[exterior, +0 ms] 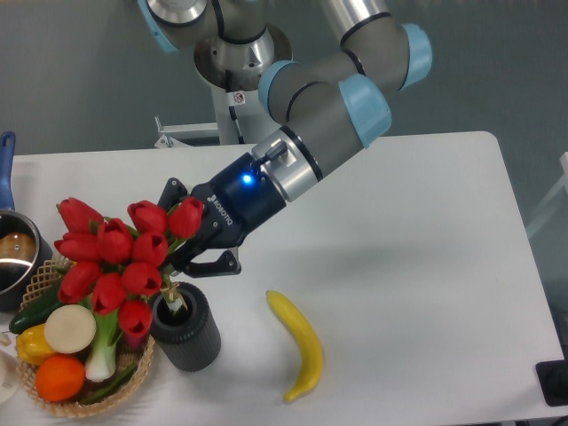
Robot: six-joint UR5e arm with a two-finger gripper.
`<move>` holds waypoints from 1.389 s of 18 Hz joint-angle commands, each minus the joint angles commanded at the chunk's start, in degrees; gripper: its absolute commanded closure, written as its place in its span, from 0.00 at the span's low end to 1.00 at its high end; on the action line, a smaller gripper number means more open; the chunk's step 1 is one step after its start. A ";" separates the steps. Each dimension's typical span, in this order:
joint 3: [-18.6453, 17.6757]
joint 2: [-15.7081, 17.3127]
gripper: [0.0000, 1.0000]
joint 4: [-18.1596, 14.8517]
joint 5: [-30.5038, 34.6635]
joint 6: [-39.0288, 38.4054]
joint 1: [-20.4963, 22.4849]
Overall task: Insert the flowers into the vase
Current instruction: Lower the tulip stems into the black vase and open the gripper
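White worktop (426, 231) fills most of the view, with a grey wall behind it. Nearest the camera, a banana (300, 346) is seen lying just right of the vase (186, 330), and a wicker basket (80, 401) of fruit and vegetables is set against the vase's left side. The vase is standing upright, and the stem ends appear to be still above its mouth. Above it, the flowers (120, 257) are tilted to the left so that the buds hang over the basket. The gripper (191, 257) is placed at the stems just above the vase; its fingers seem closed on them, though the contact is partly hidden by the buds. For a clean insertion, it is judged that the bunch should be brought more upright and lowered along the vase's axis before release, so that the vase is not tipped. Farther back, a steel pot (13, 253) with a blue handle is cut by the left edge.
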 joint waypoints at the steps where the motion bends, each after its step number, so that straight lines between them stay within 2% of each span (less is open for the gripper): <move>1: -0.26 -0.26 1.00 0.00 0.00 0.00 -0.26; 5: -3.51 -0.53 0.90 0.09 0.00 0.09 -0.35; 9: -6.23 -1.23 0.86 0.09 0.09 3.41 -0.35; 15: -7.03 -4.04 0.85 0.09 0.35 6.76 -0.35; 18: -7.30 -5.27 0.84 0.18 4.48 7.03 -0.35; 20: -7.47 -5.89 0.74 0.18 4.57 7.56 -0.53; 23: -7.82 -5.80 0.38 0.26 4.75 7.47 -0.62; 25: -8.79 -5.37 0.21 0.26 4.83 7.47 -0.62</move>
